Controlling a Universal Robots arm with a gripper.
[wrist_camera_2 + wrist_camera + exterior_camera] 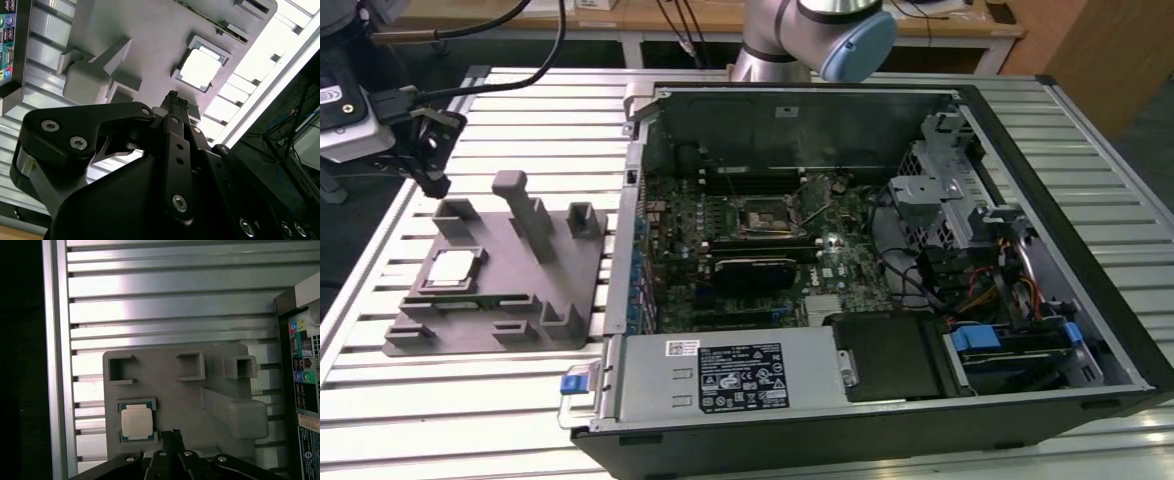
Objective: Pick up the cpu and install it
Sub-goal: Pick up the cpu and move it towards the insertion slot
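On the slatted metal table (400, 420), toward the exterior view's left, a grey plastic fixture tray (480, 310) with upright posts holds the cpu (451, 268). The chip lies flat in a shallow square nest near one corner of the tray, with its silver-grey metal top facing up. The gripper (435, 180) hovers above the tray's far end, near the chip but clear of it. In the second wrist view the black fingertips (172, 96) are drawn close together with nothing between them, and the cpu (201, 67) is a bright square just beyond them. The first wrist view shows the same pairing, with the gripper (173, 434) just beside the cpu (136, 421) and not touching it.

To the exterior view's right stands an open computer case (1067, 120). Its motherboard (841, 265) is exposed, and the black square socket frame (761, 213) sits near the board's middle.

The chip is probably very light, rigid and thin. Its polished lid looks slippery, and its underside is likely delicate. Taking hold of two opposite pale edges seems the safest grip. The fingers should be squared to the chip and the squeeze gentle, so it neither tilts nor pops out of the nest crooked. The nest's raised lips sit close around the chip, so they leave the fingers little room.
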